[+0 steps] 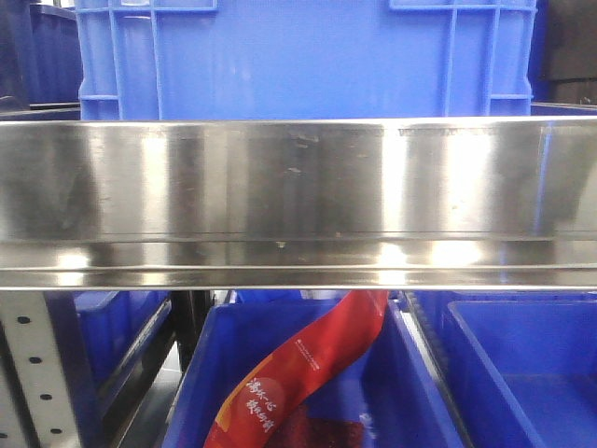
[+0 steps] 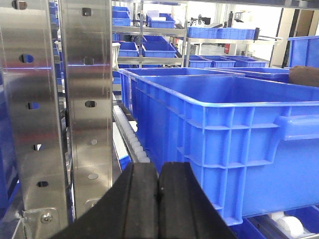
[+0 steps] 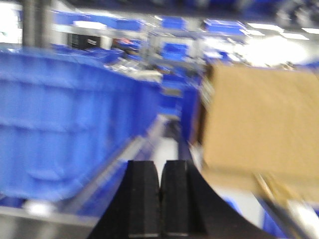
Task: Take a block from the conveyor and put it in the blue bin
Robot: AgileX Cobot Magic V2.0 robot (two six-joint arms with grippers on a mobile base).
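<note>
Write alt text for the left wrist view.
The left gripper, its black fingers pressed shut on nothing, points toward a large blue bin on a roller track. A perforated steel upright stands to the left; more blue bins fill shelves behind.

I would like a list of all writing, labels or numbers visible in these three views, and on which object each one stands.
Yellow Chinese characters, too small and blurred to read: on the red strip lying in the lower blue bin, front view.
Small pale print higher on the same strip: unreadable.
Left wrist view: no legible text on the blue crate or the metal upright.
Right wrist view: blurred; nothing readable on the cardboard box.
</note>
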